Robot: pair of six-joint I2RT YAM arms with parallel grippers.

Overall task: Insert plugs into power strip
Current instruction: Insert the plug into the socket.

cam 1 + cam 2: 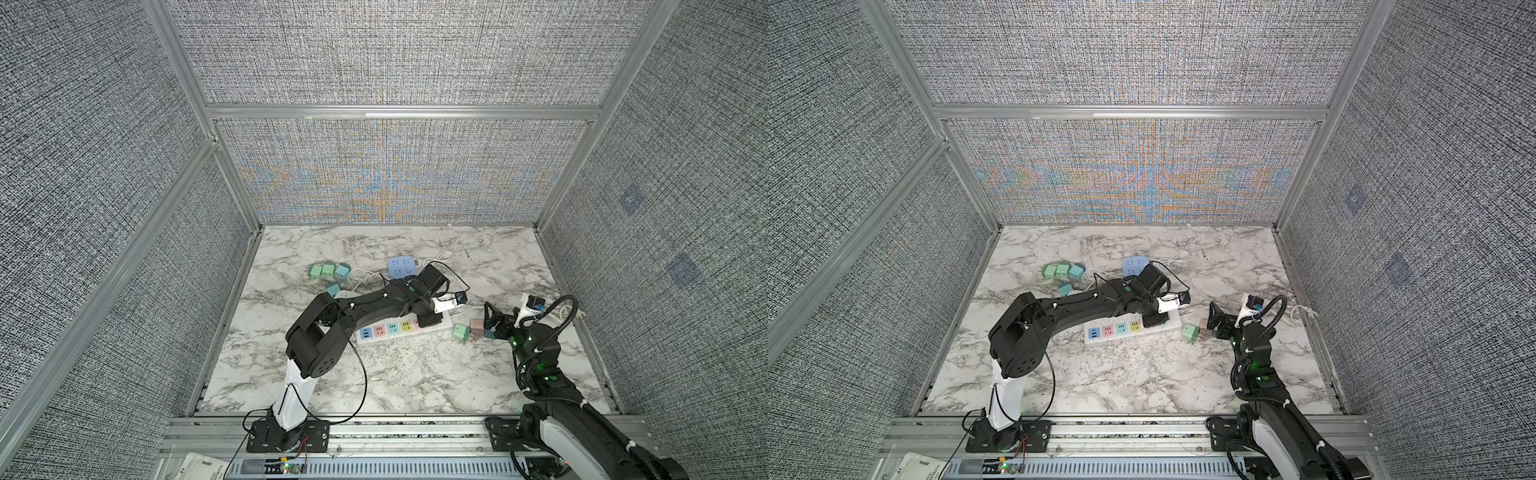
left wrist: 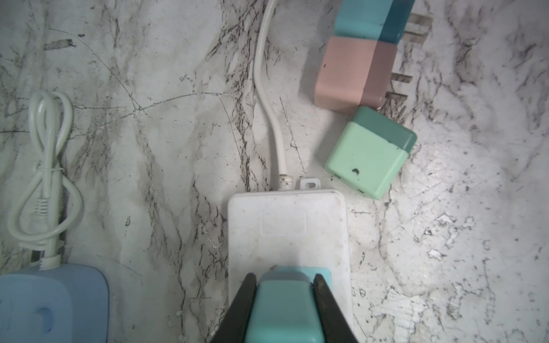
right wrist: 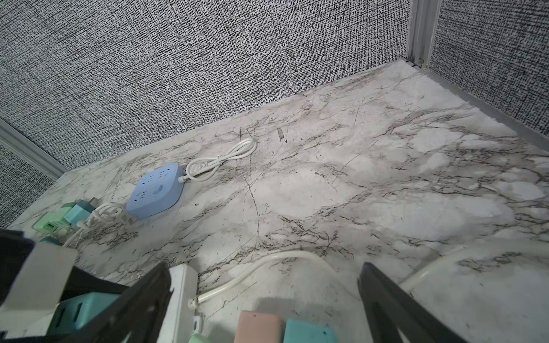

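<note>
The white power strip (image 1: pixel 384 337) with coloured sockets lies mid-table, and its plain end (image 2: pixel 285 231) shows in the left wrist view. My left gripper (image 2: pixel 284 280) is shut on a teal plug (image 2: pixel 282 308) directly over the strip's right-hand part (image 1: pixel 1173 322). How deep its prongs sit is hidden. A mint plug (image 1: pixel 461 332), a pink one (image 1: pixel 476 327) and a teal one (image 1: pixel 489 333) lie just right of the strip. My right gripper (image 3: pixel 266 271) stands open above the pink (image 3: pixel 258 326) and teal (image 3: pixel 309 332) plugs, holding nothing.
Three mint and teal plugs (image 1: pixel 328 270) lie in a row at the back left, with another teal one (image 1: pixel 333 288) nearer. A blue square power strip (image 1: pixel 401 266) with a tied white cord (image 3: pixel 222 159) lies behind the left arm. The white strip's cable (image 2: pixel 267 89) runs toward the right wall.
</note>
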